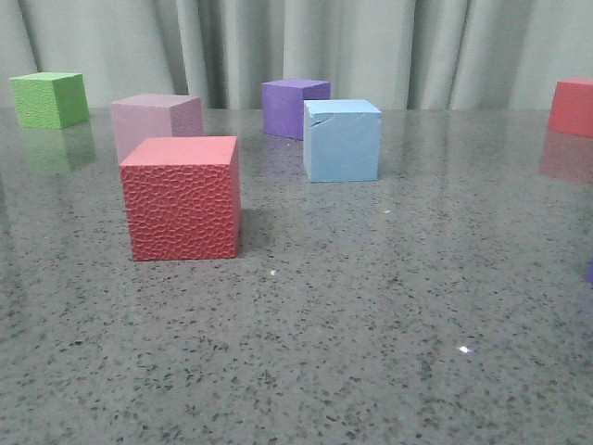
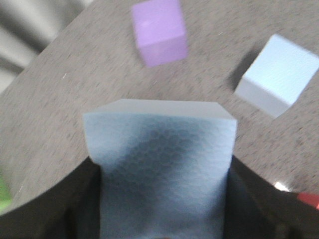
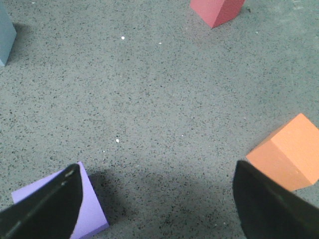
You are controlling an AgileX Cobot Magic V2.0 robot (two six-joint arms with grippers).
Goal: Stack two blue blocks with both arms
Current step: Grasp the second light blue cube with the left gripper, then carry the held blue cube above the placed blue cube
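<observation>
A light blue block (image 1: 342, 139) with a crack near its top edge rests on the table right of centre in the front view; the left wrist view shows it as the blue block (image 2: 276, 74) lying apart from the gripper. My left gripper (image 2: 162, 172) is shut on the other blue block (image 2: 159, 149), whose sides the black jaws press from both sides. My right gripper (image 3: 157, 172) hangs open over bare table, with nothing between its fingers. Neither gripper appears in the front view.
A textured red cube (image 1: 181, 197) stands front left, with a mauve cube (image 1: 156, 120), a green cube (image 1: 49, 98) and a purple cube (image 1: 292, 107) behind it and a red cube (image 1: 572, 107) at far right. A violet cube (image 3: 87, 209) and an orange cube (image 3: 286, 157) flank the right fingers.
</observation>
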